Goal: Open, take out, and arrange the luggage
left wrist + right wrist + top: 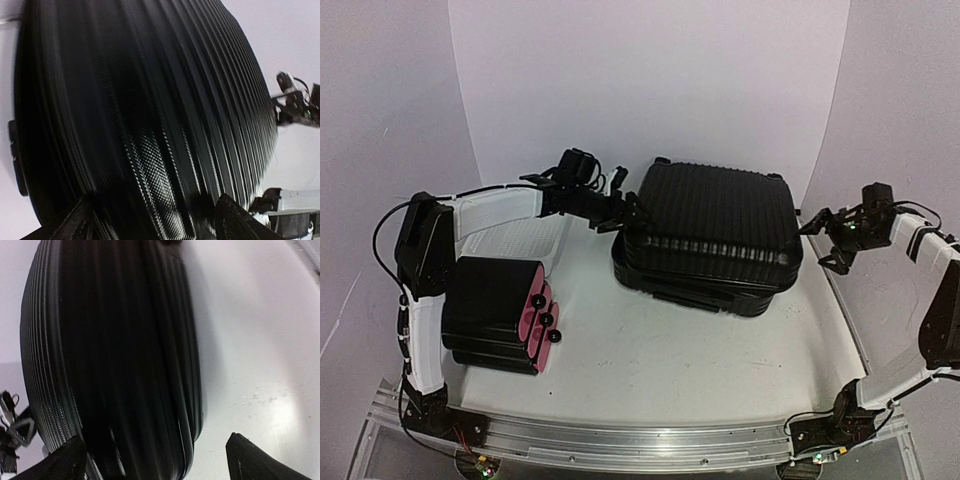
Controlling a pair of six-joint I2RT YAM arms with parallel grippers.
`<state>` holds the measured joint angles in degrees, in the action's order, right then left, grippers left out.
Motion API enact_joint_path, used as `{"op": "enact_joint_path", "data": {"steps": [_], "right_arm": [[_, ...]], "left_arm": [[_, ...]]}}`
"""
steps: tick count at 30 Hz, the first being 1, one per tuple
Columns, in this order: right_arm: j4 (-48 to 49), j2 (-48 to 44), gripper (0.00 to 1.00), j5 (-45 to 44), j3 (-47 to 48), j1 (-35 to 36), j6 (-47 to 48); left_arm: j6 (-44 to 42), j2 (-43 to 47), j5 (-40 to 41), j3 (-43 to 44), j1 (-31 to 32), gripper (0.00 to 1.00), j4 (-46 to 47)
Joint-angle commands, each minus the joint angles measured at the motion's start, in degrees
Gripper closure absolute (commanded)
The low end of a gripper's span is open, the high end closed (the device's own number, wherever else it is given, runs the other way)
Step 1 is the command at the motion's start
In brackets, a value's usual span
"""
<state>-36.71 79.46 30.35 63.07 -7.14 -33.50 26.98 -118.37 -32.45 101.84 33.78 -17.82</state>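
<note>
Top external alone shows a pink-sided case (pixel 500 315) apart from the luggage (pixel 715 225).

luggage (pixel 715 225) ribbed glossy black hard plastic, table (pixel 650 360) smooth matt white

The left gripper (pixel 626 213) and the right gripper (pixel 823 242) reach inward toward each other, fingers spread wide.

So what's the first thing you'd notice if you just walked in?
The big black ribbed luggage grabs you first, lying toward the back of the table. The left gripper and right gripper are by its two ends, both open, and a smaller black case with a pink side lies at the front left.
</note>
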Motion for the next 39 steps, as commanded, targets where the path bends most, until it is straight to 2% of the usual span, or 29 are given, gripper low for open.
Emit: {"op": "enact_joint_path", "data": {"steps": [1,9,12,14,16,18,20,22,28,32,39], "right_arm": [[-4.6,-3.81,0.02,3.97,-0.99,-8.24,4.01],[-8.29,-7.13,0.02,10.85,-1.32,-14.18,6.68],[-8.07,-7.68,0.02,11.54,-2.56,-14.44,5.81],[-7.67,-7.86,0.02,12.46,-3.03,-14.51,4.74],[-6.38,-7.58,0.02,12.88,-2.99,-14.49,3.68],[-5.76,-6.76,0.02,13.26,-2.39,-14.65,2.7],[-2.72,-6.3,0.02,14.89,-2.79,-14.84,0.58],[1.01,-5.63,0.02,15.87,-3.64,-15.27,-0.8],[4.45,-0.78,0.02,15.34,-5.52,-17.13,-2.33],[14.51,0.91,0.02,18.15,-8.97,-17.21,-9.05],[23.21,-0.36,0.02,21.0,-12.39,-16.64,-15.06]], "left_arm": [[2.02,2.28,-8.15,0.53,9.36,0.18,4.35],[-4.43,12.04,-0.35,-5.23,7.63,0.11,1.65],[-2.3,14.44,0.43,-8.27,4.82,0.1,1.55],[0.61,14.69,-0.84,-10.04,2.52,0.14,2.22],[3.03,13.82,-3.21,-11.25,0.74,0.24,5.05],[4.62,11.81,-5.99,-10.77,0.1,0.26,6.31],[5.34,9.07,-11.03,-8.72,0.39,0.22,7.41],[5.98,7.59,-12.68,-7.95,1.53,0.18,9.84],[6.52,4.9,-11.63,-6.83,5.45,0.14,12.88],[7.1,3.67,-11.54,-7.27,6.67,0.11,16.1],[10.6,-0.26,-12.2,-4.16,8.21,0.11,17.57]]}}
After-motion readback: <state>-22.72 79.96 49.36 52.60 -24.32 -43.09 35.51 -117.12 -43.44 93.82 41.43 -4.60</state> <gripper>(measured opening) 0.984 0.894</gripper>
